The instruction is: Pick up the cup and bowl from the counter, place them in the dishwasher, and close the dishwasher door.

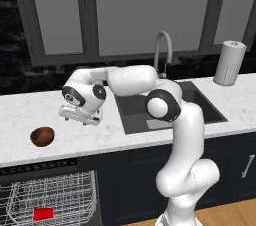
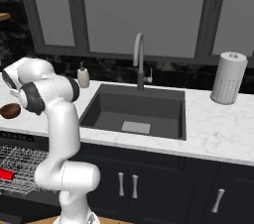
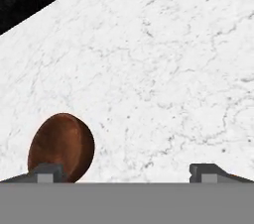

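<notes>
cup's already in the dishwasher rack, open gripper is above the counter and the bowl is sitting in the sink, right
Not quite: the bowl sits on the counter left of the sink, as the left base view shows. The cup is in the dishwasher rack and the gripper is open above the counter.

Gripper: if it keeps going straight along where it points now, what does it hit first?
Most likely bare counter. The open gripper points down at the marble, and the bowl sits off to one side by one fingertip, not between them. Depth is unclear, so that finger might clip its rim.
</notes>
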You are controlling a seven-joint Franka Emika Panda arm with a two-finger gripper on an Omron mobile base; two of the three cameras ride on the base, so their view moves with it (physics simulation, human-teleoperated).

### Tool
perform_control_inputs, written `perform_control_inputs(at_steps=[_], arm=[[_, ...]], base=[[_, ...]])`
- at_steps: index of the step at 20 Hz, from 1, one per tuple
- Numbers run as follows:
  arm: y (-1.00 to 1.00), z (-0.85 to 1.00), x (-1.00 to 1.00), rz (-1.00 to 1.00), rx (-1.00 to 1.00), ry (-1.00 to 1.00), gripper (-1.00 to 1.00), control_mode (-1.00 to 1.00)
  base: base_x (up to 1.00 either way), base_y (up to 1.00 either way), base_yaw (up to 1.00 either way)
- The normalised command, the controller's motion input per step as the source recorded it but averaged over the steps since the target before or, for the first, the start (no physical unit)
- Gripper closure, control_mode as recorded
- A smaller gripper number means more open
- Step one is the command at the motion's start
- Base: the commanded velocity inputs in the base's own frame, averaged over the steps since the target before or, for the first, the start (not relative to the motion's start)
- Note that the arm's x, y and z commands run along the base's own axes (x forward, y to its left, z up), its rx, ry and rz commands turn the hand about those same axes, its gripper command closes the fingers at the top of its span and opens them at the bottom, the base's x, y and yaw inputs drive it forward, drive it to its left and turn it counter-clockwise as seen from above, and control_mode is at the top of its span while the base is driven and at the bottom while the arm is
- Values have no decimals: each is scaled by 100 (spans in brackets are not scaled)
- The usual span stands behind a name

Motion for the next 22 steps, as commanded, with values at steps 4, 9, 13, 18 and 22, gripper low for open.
perform_control_inputs(at_steps=[4,9,13,18,22], arm=[[62,89,-21,-41,1,-20,-100,-100],[24,88,-61,-37,7,-30,-100,-100],[-6,48,-100,-46,55,-2,-100,-100],[5,71,-97,-60,67,-8,-100,-100],[0,89,-50,-63,62,-15,-100,-100]], base=[[0,0,0],[0,0,0],[0,0,0],[0,0,0],[0,0,0]])
